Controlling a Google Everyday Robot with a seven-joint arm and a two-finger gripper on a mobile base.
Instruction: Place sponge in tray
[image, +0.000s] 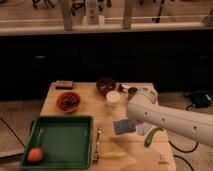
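Saw a light wooden table (100, 114) in front of a dark counter, carrying all the items but the sponge. Saw the robot's white arm (170, 122) coming in from the lower right, slanting up and left over the table's right half and ending in a rounded head near the back right corner. Could not make out the tool itself, hidden somewhere at that end of the arm above the table's right side; took its fingers as pressed together, with the sponge pinched between them. Found the tray (60, 119), green and shallow, at the table's front left corner, with a round orange item (34, 155) lying in its near left corner. Noted a reddish-brown bowl (67, 101) just behind the tray, a dark bowl (106, 85) farther back near the middle, and a white cup (113, 98) just in front of that dark bowl. Found the sponge (124, 126), medium blue, held by the gripper above the table to the right of the tray and apart from it, just beside the arm's lower edge, outside the tray. Noted a paler grey-blue patch (143, 129) beside the sponge on its right, a green curved item (152, 136) past that, a yellow elongated item (112, 155) at the front edge, and a small brown block (64, 84) at the back left.
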